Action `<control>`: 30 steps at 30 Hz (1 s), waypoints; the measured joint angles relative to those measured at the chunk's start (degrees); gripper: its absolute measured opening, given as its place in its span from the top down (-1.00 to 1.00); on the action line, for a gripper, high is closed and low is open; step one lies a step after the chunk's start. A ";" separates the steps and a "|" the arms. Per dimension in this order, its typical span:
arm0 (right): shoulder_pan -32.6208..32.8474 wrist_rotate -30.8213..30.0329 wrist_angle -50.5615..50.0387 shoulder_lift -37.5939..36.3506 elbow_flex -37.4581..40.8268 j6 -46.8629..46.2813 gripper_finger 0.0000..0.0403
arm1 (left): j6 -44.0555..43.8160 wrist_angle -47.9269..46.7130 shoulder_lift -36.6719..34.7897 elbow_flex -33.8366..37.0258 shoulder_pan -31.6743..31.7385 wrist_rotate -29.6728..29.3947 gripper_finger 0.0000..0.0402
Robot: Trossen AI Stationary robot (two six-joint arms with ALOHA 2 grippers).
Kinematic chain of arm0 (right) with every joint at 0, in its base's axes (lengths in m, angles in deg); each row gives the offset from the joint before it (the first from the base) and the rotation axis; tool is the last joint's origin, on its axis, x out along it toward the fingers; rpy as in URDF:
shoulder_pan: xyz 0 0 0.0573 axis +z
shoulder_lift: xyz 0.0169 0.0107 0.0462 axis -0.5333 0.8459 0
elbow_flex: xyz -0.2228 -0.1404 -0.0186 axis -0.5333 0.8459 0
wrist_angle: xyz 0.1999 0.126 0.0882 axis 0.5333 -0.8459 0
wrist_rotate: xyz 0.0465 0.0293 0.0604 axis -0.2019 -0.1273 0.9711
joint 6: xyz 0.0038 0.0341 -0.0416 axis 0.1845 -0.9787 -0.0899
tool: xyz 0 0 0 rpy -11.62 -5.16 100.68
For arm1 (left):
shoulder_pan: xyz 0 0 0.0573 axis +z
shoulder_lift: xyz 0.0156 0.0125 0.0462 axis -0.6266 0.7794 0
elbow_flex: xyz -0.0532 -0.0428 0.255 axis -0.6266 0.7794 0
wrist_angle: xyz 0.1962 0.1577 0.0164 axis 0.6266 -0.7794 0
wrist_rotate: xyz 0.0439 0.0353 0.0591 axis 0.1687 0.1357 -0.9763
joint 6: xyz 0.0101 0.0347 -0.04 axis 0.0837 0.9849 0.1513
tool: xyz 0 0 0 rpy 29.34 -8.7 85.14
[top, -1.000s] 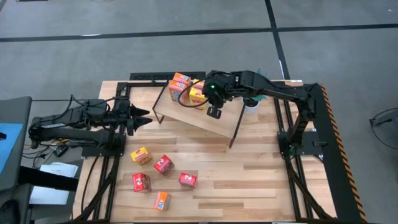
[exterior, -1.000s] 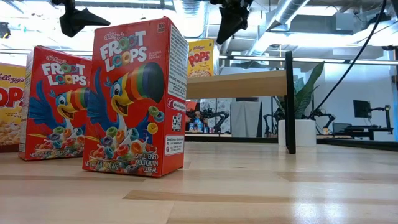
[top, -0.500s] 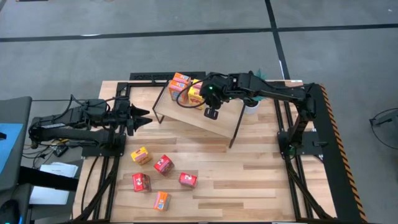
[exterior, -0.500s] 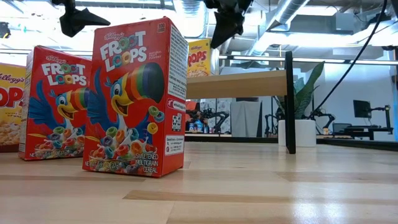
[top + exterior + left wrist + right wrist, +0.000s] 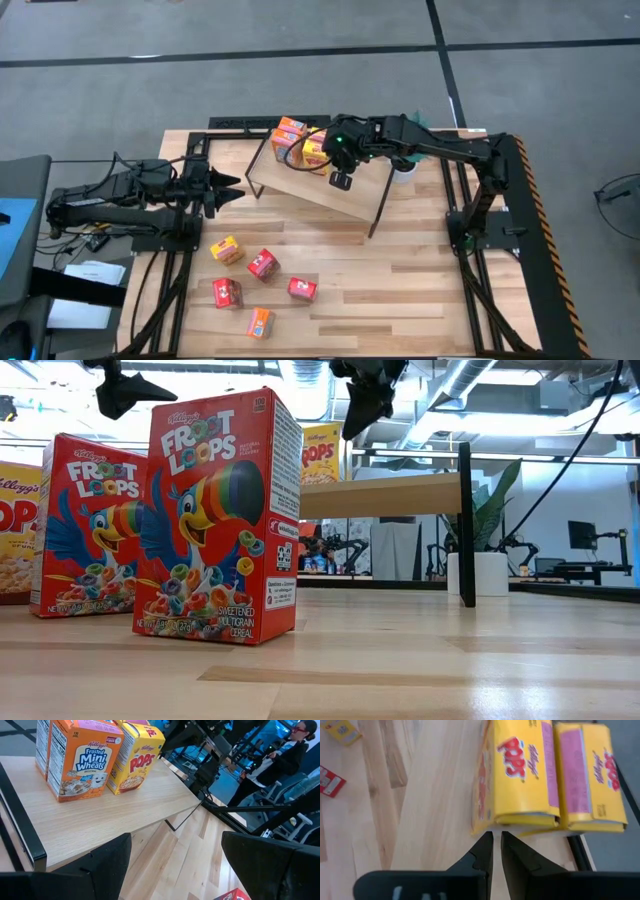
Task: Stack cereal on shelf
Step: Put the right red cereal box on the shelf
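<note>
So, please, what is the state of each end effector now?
Left end effector: open, holding nothing, beside the shelf.
Right end effector: closed, empty, tips just before a yellow cereal box.

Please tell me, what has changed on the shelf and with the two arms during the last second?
The right gripper, shut and empty, moved slightly toward the yellow Pops boxes on the shelf. Nothing was grasped or released. The left gripper stayed open beside the shelf, and the front Pops box on the shelf moved slightly toward the orange boxes.
</note>
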 joint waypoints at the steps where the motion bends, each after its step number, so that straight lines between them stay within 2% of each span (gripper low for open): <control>1: 0.00 0.00 -0.50 0.00 0.00 0.01 0.70 | 0.00 0.00 0.02 0.00 0.01 0.00 -0.50; 8: 2.45 0.38 -6.18 -0.38 -1.66 -1.66 0.70 | -0.04 -0.02 0.01 0.00 0.00 0.89 -0.50; 12: 5.56 6.73 -8.05 -1.29 -3.83 -3.42 0.66 | -1.02 0.02 0.02 0.00 0.02 4.12 -0.50; 16: 10.69 12.41 -9.08 -1.73 -3.93 -3.95 0.50 | -3.38 0.53 0.02 0.00 -0.04 11.27 -0.50; 20: 16.89 16.28 -10.47 -3.13 -4.12 -7.37 0.21 | -7.21 2.14 0.00 0.00 -1.89 18.14 -0.50; 23: 22.54 15.16 -10.65 -2.59 -3.83 -10.38 -0.03 | -8.25 3.43 0.54 -0.01 -4.22 17.55 -0.50; 26: 27.42 10.99 -6.44 -1.08 -2.40 -12.87 -0.22 | -6.90 3.95 1.23 -0.04 -6.10 14.38 -0.50; 30: 30.92 6.96 1.68 -0.16 2.41 -16.28 -0.31 | -5.46 3.94 2.62 -0.04 -6.99 11.08 -0.50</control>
